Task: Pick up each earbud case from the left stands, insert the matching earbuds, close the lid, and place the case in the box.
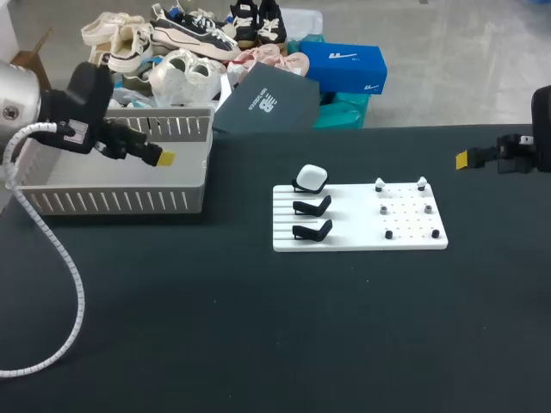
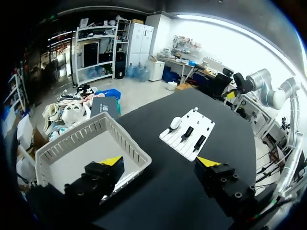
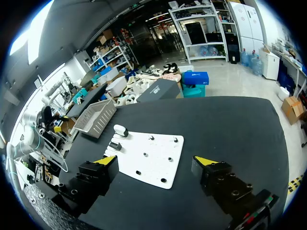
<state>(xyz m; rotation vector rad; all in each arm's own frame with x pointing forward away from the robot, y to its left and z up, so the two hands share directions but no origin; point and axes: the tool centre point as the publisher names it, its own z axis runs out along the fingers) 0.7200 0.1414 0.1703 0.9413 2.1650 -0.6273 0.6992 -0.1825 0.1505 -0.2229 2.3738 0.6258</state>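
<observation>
Where the head view looks down, the left claw point(image 1: 162, 158) hangs above the grey slatted plastic box point(image 1: 112, 202) and the right claw point(image 1: 462, 159) sits well apart from the flat white board point(image 1: 360, 225). One yellow tip shows per claw, so spread is unreadable. The rounded white earbud case point(image 1: 311, 178) rests on the board's rear stand, between the claws.

Left wrist view: left claw point(image 2: 159, 162) spread wide, box point(image 2: 125, 140) under one finger, case point(image 2: 176, 122) ahead.

Right wrist view: right claw point(image 3: 154, 160) spread wide, board point(image 3: 153, 158) just ahead, case point(image 3: 120, 130) at its far corner.
</observation>
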